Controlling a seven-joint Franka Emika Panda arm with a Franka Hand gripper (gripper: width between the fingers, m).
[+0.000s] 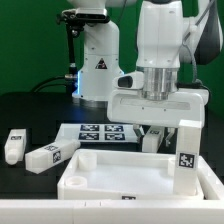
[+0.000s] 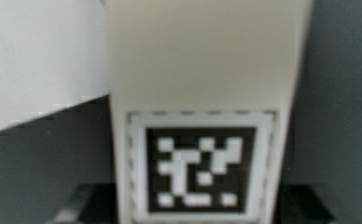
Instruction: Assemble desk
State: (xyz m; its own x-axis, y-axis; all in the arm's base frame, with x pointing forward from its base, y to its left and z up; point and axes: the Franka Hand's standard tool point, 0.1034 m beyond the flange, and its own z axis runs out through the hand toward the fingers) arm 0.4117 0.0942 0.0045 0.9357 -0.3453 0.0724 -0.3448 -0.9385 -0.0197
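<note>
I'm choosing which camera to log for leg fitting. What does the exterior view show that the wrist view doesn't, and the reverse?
Only the exterior view: the whole desk top, a loose leg and a second loose leg lying on the exterior view's left, the marker board and the arm. Only the wrist view: the pattern of the tag, close up. Both: the leg carrying that tag, lying between the gripper's fingers.
</note>
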